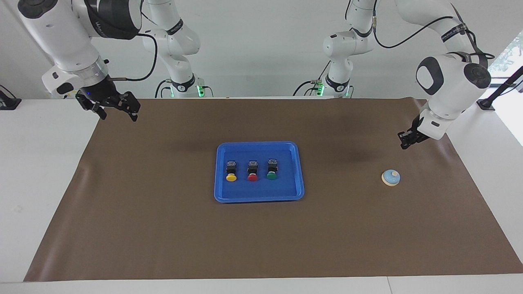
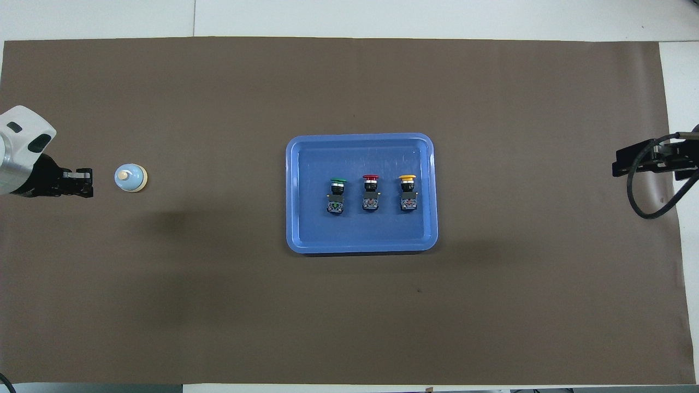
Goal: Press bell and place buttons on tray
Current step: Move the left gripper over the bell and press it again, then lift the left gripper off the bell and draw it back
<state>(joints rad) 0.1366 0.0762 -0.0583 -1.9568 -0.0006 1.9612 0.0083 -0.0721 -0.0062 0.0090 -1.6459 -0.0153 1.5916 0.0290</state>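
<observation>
The bell [image 1: 391, 177] [image 2: 130, 178], a light blue dome with a cream knob, sits on the brown mat toward the left arm's end of the table. My left gripper [image 1: 404, 143] [image 2: 87, 183] is shut with nothing in it and hangs over the mat close beside the bell, not touching it. The blue tray [image 1: 259, 195] [image 2: 360, 243] lies mid-table with the yellow button [image 1: 231, 170] [image 2: 407, 192], red button [image 1: 252, 170] [image 2: 371, 191] and green button [image 1: 271, 168] [image 2: 337, 195] in a row on it. My right gripper [image 1: 117, 111] [image 2: 620, 164] is open over the middle of the mat's edge at the right arm's end.
A brown mat [image 1: 163, 228] covers most of the white table [image 1: 36, 171]. The right arm's black cable [image 2: 641, 202] loops over the mat's edge.
</observation>
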